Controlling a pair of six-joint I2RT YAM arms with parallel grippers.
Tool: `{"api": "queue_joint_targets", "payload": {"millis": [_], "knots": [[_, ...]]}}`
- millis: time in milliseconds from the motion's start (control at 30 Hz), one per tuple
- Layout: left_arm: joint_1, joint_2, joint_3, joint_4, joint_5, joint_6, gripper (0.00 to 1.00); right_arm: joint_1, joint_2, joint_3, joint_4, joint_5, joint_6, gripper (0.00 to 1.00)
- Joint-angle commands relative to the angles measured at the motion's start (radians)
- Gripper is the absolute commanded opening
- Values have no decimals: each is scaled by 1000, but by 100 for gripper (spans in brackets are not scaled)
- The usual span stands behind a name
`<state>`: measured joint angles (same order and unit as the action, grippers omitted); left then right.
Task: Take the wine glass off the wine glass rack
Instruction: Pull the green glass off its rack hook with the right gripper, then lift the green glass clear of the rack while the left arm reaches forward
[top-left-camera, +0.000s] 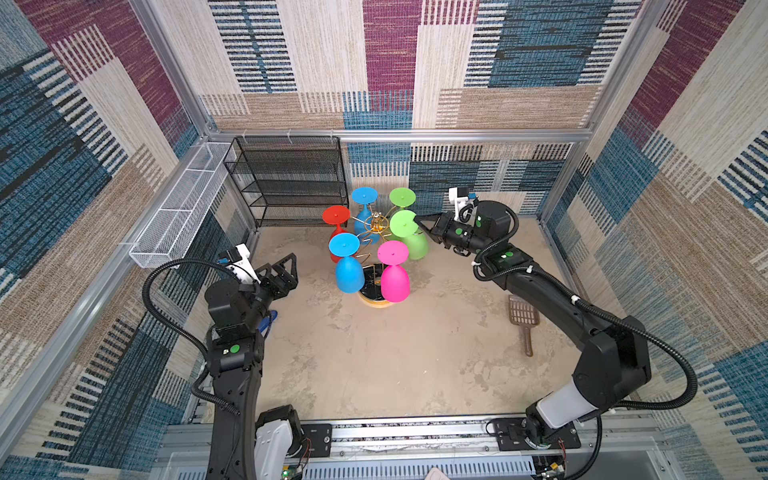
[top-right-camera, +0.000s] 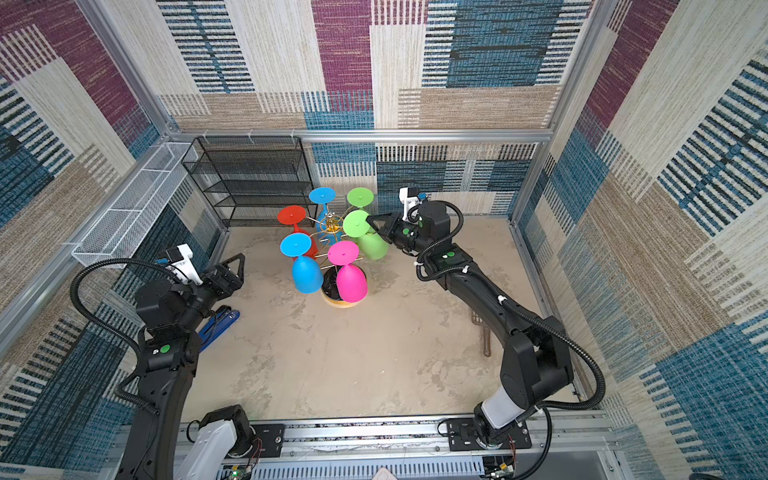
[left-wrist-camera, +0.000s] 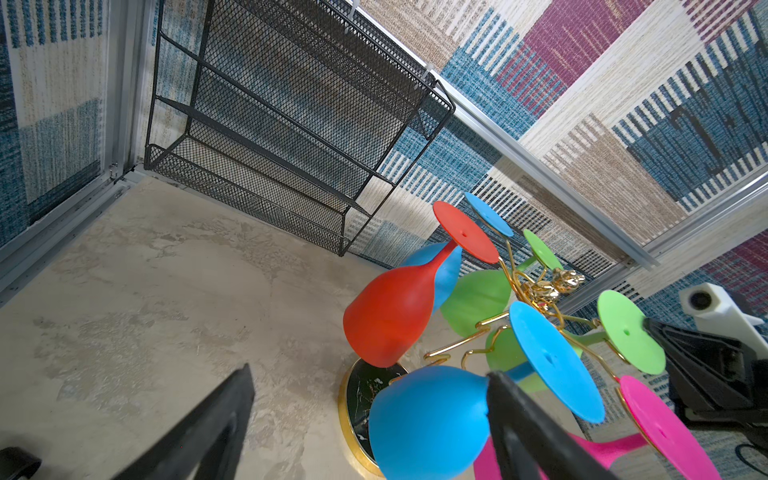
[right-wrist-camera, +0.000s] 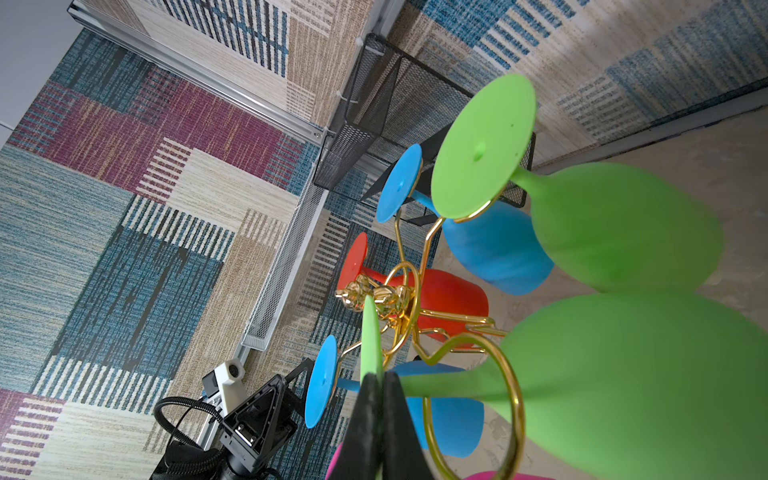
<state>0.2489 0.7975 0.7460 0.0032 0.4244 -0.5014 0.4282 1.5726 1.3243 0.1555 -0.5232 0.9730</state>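
Basket (top-left-camera: 174, 216) of white mesh lines the wall at 10 o'clock; black mesh shelf (top-left-camera: 291, 183) stands at 11. Left gripper (top-left-camera: 280, 270) hovers at 9 o'clock of the wine glass rack (top-left-camera: 375, 223), jaws wide apart and holding nothing. The rack stands at 12 o'clock. On its 3 o'clock arm hangs the green wine glass (top-left-camera: 402, 224), and the right gripper (top-left-camera: 420, 219) pinches its foot rim. Brown scoop (top-left-camera: 523, 320) lies at 3 o'clock. The floor is open at 6.

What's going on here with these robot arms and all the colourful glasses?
Six coloured glasses hang upside down on the gold wine glass rack. The right gripper is shut on the foot's edge of the green wine glass nearest it, which still sits in its wire loop. The left gripper is open, beside the rack, holding nothing.
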Motion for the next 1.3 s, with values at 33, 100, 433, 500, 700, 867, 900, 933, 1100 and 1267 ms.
{"api": "queue_joint_targets", "payload": {"millis": [33, 100, 433, 500, 700, 867, 900, 933, 1100, 1267], "knots": [[2, -4, 1, 29, 4, -1, 89, 6, 10, 8, 12, -17, -8, 0], [2, -4, 1, 29, 4, 0, 89, 6, 11, 5, 12, -22, -9, 0], [1, -7, 0, 29, 2, 1, 89, 12, -12, -18, -6, -20, -21, 0], [2, -7, 1, 28, 2, 1, 89, 12, -25, -33, -7, -12, -18, 0], [2, -7, 0, 29, 2, 1, 89, 13, -68, -88, 14, 26, -4, 0], [0, -6, 0, 29, 1, 2, 89, 12, -96, -127, 37, 61, 12, 0], [1, -6, 0, 29, -1, 1, 89, 12, -102, -133, 39, 69, 15, 0], [1, -7, 0, 29, 1, 1, 90, 11, -110, -140, 45, 80, 17, 0], [1, -9, -1, 30, -1, 2, 89, 11, -145, -183, 58, 128, 26, 0], [1, -9, -1, 31, -1, 2, 89, 9, -189, -230, 55, 167, 18, 0]]}}
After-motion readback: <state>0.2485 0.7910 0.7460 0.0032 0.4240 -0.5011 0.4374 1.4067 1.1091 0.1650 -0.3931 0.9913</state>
